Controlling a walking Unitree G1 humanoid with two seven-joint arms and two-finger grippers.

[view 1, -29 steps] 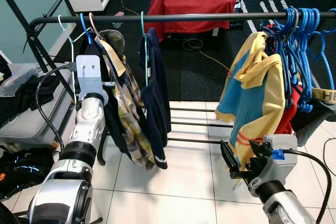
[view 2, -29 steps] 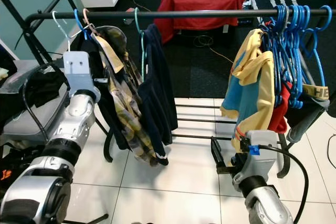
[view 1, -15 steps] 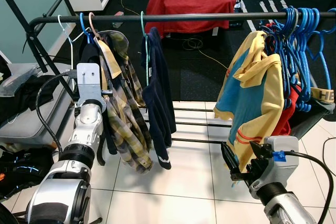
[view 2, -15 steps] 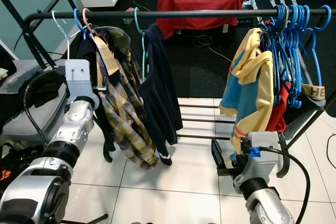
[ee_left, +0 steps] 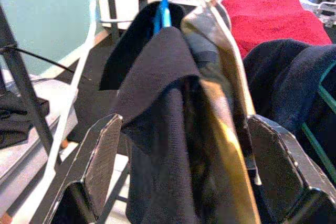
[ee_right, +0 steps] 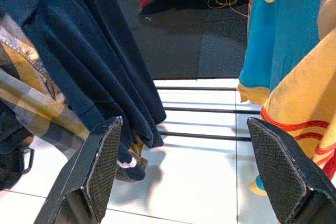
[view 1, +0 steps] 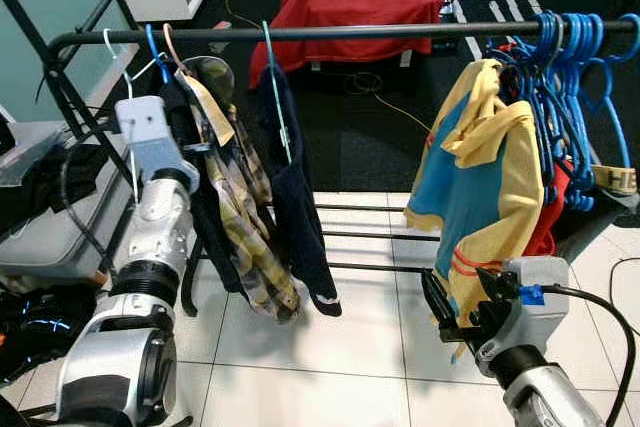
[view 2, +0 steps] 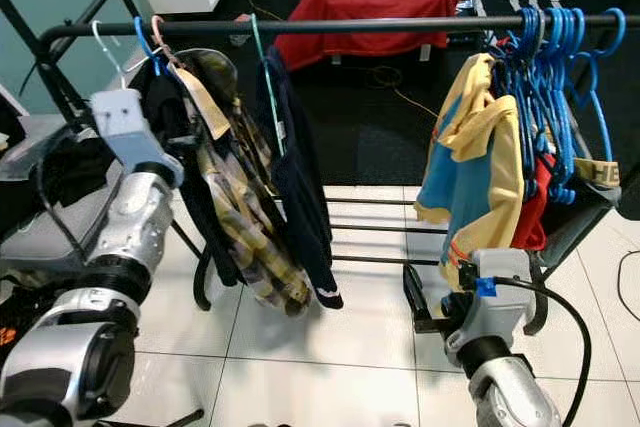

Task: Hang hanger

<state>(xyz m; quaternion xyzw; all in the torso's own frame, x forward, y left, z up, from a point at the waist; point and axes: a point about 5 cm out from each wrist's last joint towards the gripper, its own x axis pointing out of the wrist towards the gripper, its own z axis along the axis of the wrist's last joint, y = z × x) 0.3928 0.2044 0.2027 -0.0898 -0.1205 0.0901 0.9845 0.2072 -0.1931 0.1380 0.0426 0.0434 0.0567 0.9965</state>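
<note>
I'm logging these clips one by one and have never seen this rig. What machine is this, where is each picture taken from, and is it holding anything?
This is a humanoid robot with two silver arms, each ending in two black fingers. Two pictures come from its head, looking down at a clothes rail; two from cameras on its wrists. The left gripper is raised at the rail's left end, its fingers open either side of a dark garment on a blue hanger. The right gripper is low and open, holding nothing. A navy garment, a yellow and blue top and bare blue hangers also hang there.

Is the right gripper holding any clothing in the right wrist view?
No. The right gripper has its two black fingers wide apart with only tiled floor between them; the yellow and blue shirt hangs beside it.
</note>
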